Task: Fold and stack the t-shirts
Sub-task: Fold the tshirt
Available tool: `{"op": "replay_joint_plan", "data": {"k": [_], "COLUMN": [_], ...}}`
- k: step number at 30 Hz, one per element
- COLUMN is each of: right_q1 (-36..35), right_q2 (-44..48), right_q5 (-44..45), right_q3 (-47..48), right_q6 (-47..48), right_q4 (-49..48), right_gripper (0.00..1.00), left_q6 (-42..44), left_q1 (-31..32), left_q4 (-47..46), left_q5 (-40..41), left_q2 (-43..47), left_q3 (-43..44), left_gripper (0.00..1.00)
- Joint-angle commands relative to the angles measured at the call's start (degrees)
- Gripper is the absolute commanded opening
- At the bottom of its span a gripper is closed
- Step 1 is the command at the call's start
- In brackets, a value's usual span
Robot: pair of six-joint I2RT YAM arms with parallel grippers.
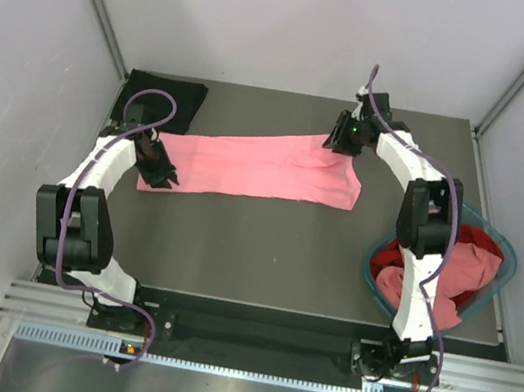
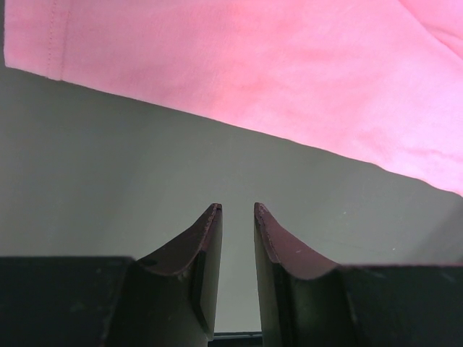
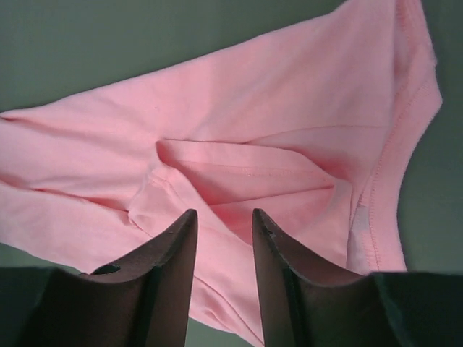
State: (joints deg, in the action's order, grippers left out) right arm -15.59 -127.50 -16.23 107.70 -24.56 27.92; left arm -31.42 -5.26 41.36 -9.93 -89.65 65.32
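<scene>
Nearest, at the right edge of the counter point(image 1: 263, 247), a teal basket point(image 1: 368, 268) holds a crumpled red tee point(image 1: 483, 240) and some pink cloth point(image 1: 456, 276), both unfolded. Further in, the salmon pink tee point(image 1: 257, 165) lies flat across the middle of the counter as a long band running from the left side to the far right, apparently doubled lengthwise. Its surface is plain and matte, with a stitched hem at the left end point(image 2: 253, 72) and a seamed, creased sleeve tucked over at the right end point(image 3: 275, 130). The left hand point(image 1: 159, 173) sits at the band's left end. In its wrist view, its fingers stand slightly apart over bare counter point(image 2: 237, 208), just short of the cloth edge and gripping nothing. The right hand point(image 1: 338, 138) hovers over the far right end, its fingers likewise parted above the folds point(image 3: 224, 213) with nothing clamped. The cloth looks light, limp and unbreakable, so it should sag and shift layer over layer when lifted. The best holds are probably the corners at each end, pinched through every layer. At the far left corner lies the black tee point(image 1: 163, 97), already a compact folded rectangle.
</scene>
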Motion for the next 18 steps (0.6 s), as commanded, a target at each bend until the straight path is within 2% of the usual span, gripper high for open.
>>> {"op": "replay_joint_plan", "data": {"k": [1,6,9,15,18], "right_q1": [-0.5,-0.6,-0.8,-0.7,-0.7], "right_q2": [2.4,2.7,4.0,8.7,9.3], "right_q5": [3.0,3.8,4.6,7.1,7.4], "right_q3": [-0.7,-2.1,-3.9,-10.3,-12.3], "right_q6": [0.9,0.9,1.5,3.0,3.2], "right_q4": [0.9,1.8,2.0,-1.6,-1.7], "right_gripper": [0.36,0.18,0.11,0.09,0.11], "left_q6": [1.0,1.6,1.8,1.4,1.2], "left_q1": [0.2,0.2,0.2,0.2,0.2], "left_q4": [-1.0,-0.2,-0.1,-0.9,-1.4], "left_q5": [-1.1,-0.4,-0.3,-0.9,-1.2], "left_q2": [-0.4,-0.2,-0.5,-1.7,-2.6], "left_q3": [0.2,0.5,0.4,0.4,0.6], "left_gripper": [0.29,0.29,0.29,0.30,0.29]}}
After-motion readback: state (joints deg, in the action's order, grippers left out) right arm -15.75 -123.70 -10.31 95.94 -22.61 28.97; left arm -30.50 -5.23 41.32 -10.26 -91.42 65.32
